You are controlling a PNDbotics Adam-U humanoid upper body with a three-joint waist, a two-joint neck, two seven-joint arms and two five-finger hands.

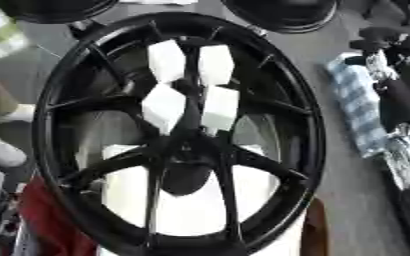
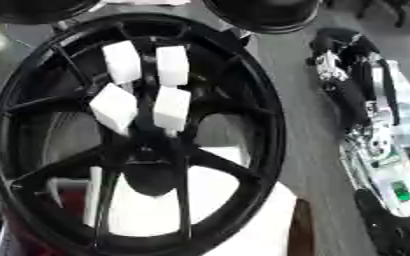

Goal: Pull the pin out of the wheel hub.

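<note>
Right, the wheel hub [image 1: 184, 150] sits dead ahead of me, at the middle of a big black rim [image 1: 42, 125] that fills most of my view, spokes fanning out from it. Four white blocks [image 1: 166, 60] cluster just above the centre, wedged among the upper spokes; whether one of these is the pin I'm after, I can't tell, and I can't make out a separate pin at the dark hub itself. Judging by looks, the blocks seem light and maybe foam-like, easy to pinch by their flat sides, while the rim looks heavy, stiff and smooth, so it should stay put when I tug. I'd take hold of whatever sticks out nearest the hub and pull straight along its length, not sideways against a spoke.

My right hand [image 2: 344, 45] hangs over at the far right, well apart from the rim, dark and silver arm trailing toward me; I can't tell how its fingers are set. My left hand isn't showing. A white surface [image 1: 191, 210] shows through the lower spokes, and a blue checked cloth [image 1: 357, 105] lies right of the rim.
</note>
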